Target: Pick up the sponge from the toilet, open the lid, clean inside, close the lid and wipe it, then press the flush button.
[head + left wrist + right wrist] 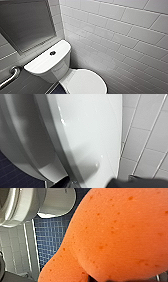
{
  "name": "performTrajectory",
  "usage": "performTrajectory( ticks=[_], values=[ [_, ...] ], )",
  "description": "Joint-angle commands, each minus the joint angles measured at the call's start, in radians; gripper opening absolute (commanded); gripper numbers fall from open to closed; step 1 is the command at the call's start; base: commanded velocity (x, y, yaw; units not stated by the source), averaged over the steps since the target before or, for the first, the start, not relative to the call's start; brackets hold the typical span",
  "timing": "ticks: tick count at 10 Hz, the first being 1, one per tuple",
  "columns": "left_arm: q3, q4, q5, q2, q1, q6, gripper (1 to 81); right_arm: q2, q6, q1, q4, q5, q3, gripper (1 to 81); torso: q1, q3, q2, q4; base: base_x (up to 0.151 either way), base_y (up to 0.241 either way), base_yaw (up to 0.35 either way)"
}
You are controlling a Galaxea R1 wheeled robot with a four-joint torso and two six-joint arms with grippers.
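Note:
The white toilet (52,66) stands against the tiled wall. Its dark round flush button (52,53) sits in the middle of the tank top. The oval lid (85,82) lies closed over the bowl. In the left wrist view the glossy white lid (87,131) is very close, and my left gripper (96,183) is open with dark fingertips (63,182) on either side of its edge. In the right wrist view the orange-red sponge (117,233) looms large right at my right gripper, which is shut on it.
A metal grab bar (11,75) is fixed to the wall left of the tank, below a grey framed panel (25,25). White tiles (120,37) close off the right side. The floor (50,238) is dark blue mosaic beside the toilet's base (25,205).

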Motion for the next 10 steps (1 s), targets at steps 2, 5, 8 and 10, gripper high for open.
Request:
performTrajectory(
  ticks=[2, 5, 8, 10],
  values=[
    [0.091, 0.027, -0.214, -0.012, -0.185, 0.014, 81.1, -0.046, 0.000, 0.010, -0.018, -0.028, 0.002, 1.0, 0.000, 0.029, 0.000, 0.000, 0.000, 0.000, 0.000],
    [0.159, -0.038, -0.220, -0.063, -0.185, -0.039, 81.1, -0.043, 0.003, 0.010, -0.017, -0.028, 0.002, 1.0, 0.000, 0.055, -0.001, 0.000, 0.000, 0.000, 0.000],
    [0.252, -0.128, -0.331, -0.157, -0.186, -0.105, 81.1, -0.040, 0.003, 0.011, -0.018, -0.028, 0.008, 1.0, 0.000, 0.053, -0.001, 0.000, 0.000, 0.000, 0.000],
    [0.286, -0.186, -0.442, -0.238, -0.185, -0.125, 81.1, -0.040, 0.003, 0.008, -0.021, -0.030, 0.013, 1.0, 0.000, 0.053, -0.001, 0.000, 0.000, 0.000, 0.000]
  ],
)
